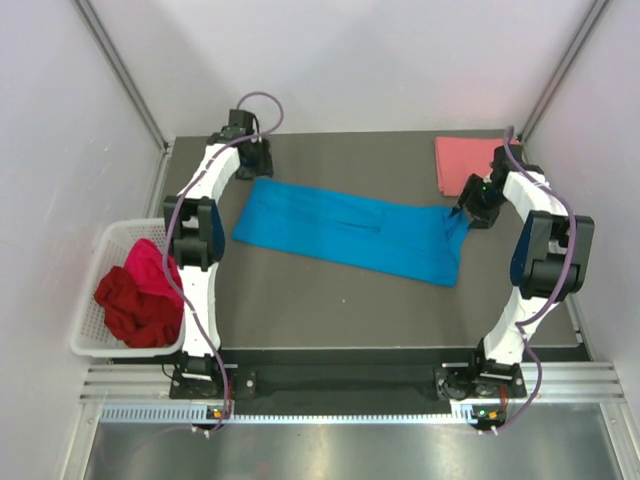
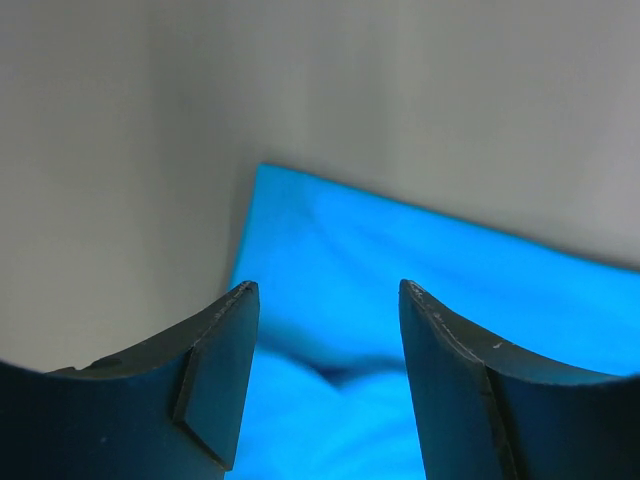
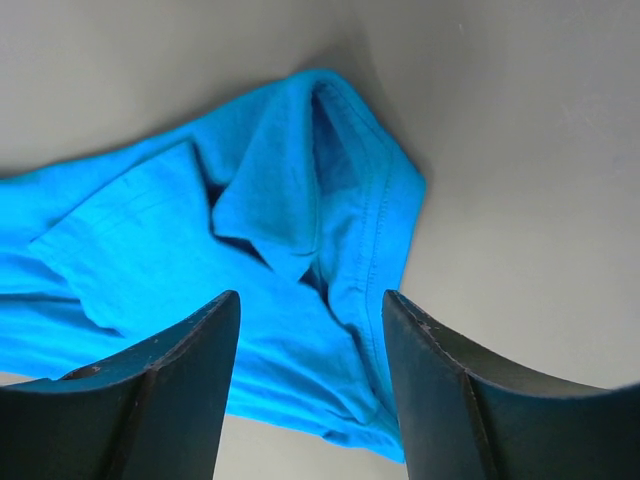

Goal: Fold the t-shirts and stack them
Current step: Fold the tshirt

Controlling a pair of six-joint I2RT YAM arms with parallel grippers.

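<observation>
Across mid-table the blue t-shirt [image 1: 350, 235] lies flat, my left gripper [image 2: 325, 300] and right gripper [image 3: 310, 305] both spread over its ends, holding nothing. Right-end cloth is bunched (sleeve folded over), so a pinch there could grab uneven layers and skew the fold.
</observation>
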